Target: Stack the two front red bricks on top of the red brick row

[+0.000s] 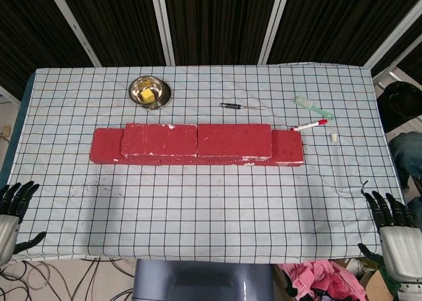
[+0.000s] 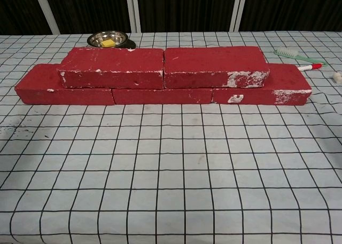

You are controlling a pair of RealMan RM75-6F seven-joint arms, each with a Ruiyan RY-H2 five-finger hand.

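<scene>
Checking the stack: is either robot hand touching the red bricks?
No: the left hand and right hand sit at the table's near corners, apart from the red bricks.

Five red bricks were counted in all. Three made up the bottom row [image 2: 163, 96], end to end: a left one [image 2: 40, 86], a middle one [image 2: 163, 96] and a right one [image 2: 278, 89]. Two lay on top of that row, a left upper brick [image 2: 112, 66] and a right upper brick [image 2: 214, 66], their ends touching.

Behind the row stood one metal bowl [image 1: 150, 90], with one yellow piece [image 1: 148, 96] inside it. Also behind the row lay one thin dark tool [image 1: 239, 106]. Past the row's right end were one green toothbrush [image 1: 312, 106], one red-capped pen [image 1: 310, 125], one small white bit [image 1: 334, 137] and one clear tube [image 1: 339, 166].

Two hands showed at the near table edge, the left hand [image 1: 10, 218] and the right hand [image 1: 395, 238].
</scene>
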